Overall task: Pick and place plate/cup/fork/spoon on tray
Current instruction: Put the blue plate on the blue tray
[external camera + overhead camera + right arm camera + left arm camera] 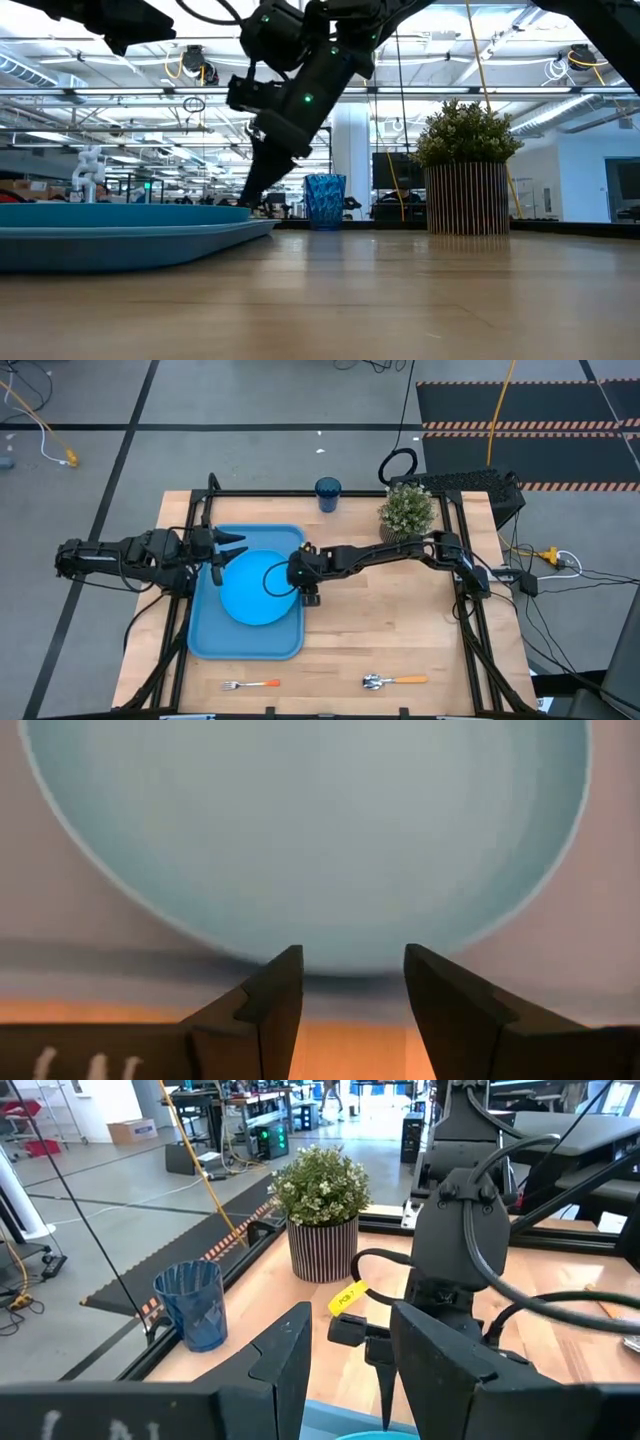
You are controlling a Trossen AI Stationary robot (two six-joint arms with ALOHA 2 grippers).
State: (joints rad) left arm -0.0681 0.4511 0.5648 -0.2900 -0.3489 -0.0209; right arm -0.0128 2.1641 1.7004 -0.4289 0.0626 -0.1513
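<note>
I work in a large industrial lab or robotics workshop. My wooden surface (400, 630) stands in a black metal frame (470, 620) on a grey concrete floor (250, 420) marked with dark lines. Striped black-and-orange floor mats (520, 425) and loose cables (500, 400) lie around the bench. Overhead run exposed pipes and strip lights (500, 75); beyond stand other benches with equipment (255, 1130) and a cardboard box (132, 1129).

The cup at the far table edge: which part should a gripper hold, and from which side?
Probably the cup wall near the rim, coming from above: it stands upright, open end up, clear of the plant, so open jaws can straddle its narrow cylinder.
</note>
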